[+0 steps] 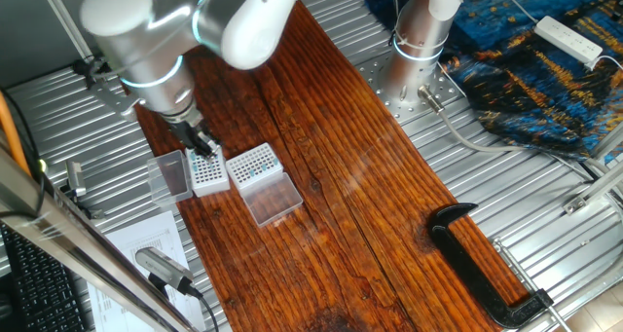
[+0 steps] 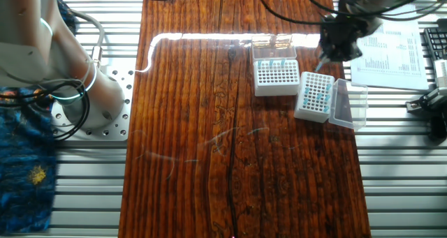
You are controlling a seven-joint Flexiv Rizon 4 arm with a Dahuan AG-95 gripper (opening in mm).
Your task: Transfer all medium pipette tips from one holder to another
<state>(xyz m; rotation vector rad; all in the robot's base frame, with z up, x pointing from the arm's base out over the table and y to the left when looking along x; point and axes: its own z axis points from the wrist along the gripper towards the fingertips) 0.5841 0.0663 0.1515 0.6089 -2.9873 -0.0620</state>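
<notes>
An opaque white-sided holder (image 1: 209, 172) (image 2: 313, 96) stands on the wooden board with its smoky lid (image 1: 170, 174) (image 2: 349, 103) open beside it. A few teal medium pipette tips (image 2: 316, 93) sit in its grid. Next to it is another white-sided holder (image 1: 253, 164) (image 2: 276, 75), its clear lid (image 1: 274, 199) (image 2: 272, 49) folded flat. A few teal tips (image 2: 274, 63) sit in the row nearest that lid. My gripper (image 1: 200, 143) (image 2: 323, 62) hangs just above the first holder's far edge, fingers pointing down and close together. A teal tip sits between them.
A black clamp (image 1: 484, 264) lies on the board's near right part. The arm's base (image 1: 421, 42) (image 2: 77, 91) is bolted beside the board, near a blue cloth (image 1: 531, 74) and a power strip (image 1: 569, 38). A printed sheet (image 2: 391, 51) lies past the holders.
</notes>
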